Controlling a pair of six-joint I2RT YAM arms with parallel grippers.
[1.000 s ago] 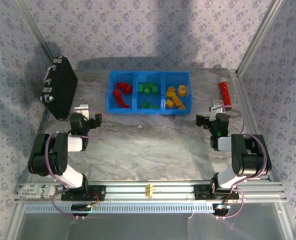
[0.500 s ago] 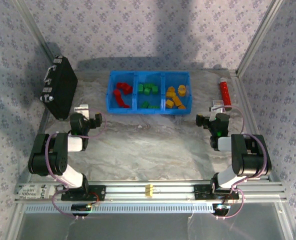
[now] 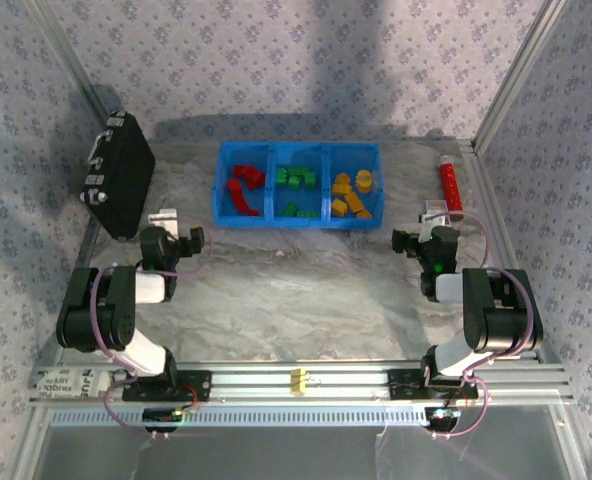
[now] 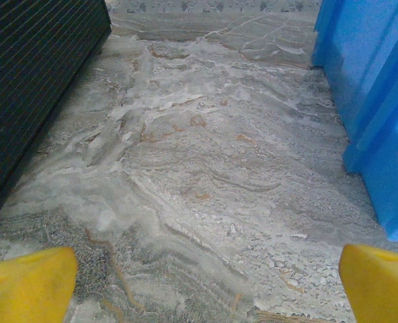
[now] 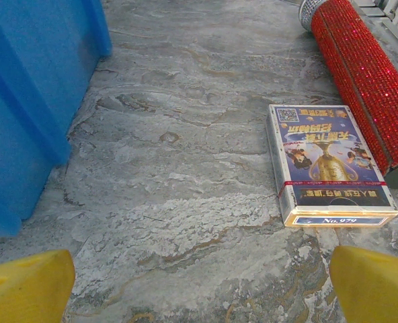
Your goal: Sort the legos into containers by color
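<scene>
Far side of table point(image 3: 296, 300) | red legos point(image 3: 242, 188) left, green legos point(image 3: 296, 180) middle, yellow legos point(image 3: 352, 193) right in blue bin point(image 3: 296, 222) compartments | none visibly loose, sorting looks finished | left gripper point(image 4: 202, 286) and right gripper point(image 5: 202, 286) spread, empty

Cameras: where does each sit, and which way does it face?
Top external: overhead from behind, looking down on left arm, right arm, blue bin, black case.
Left wrist: low, facing forward; left gripper open; case left, bin right.
Right wrist: low, forward; right gripper open; bin left, red tube right.
Shared by all: the bin.
</scene>
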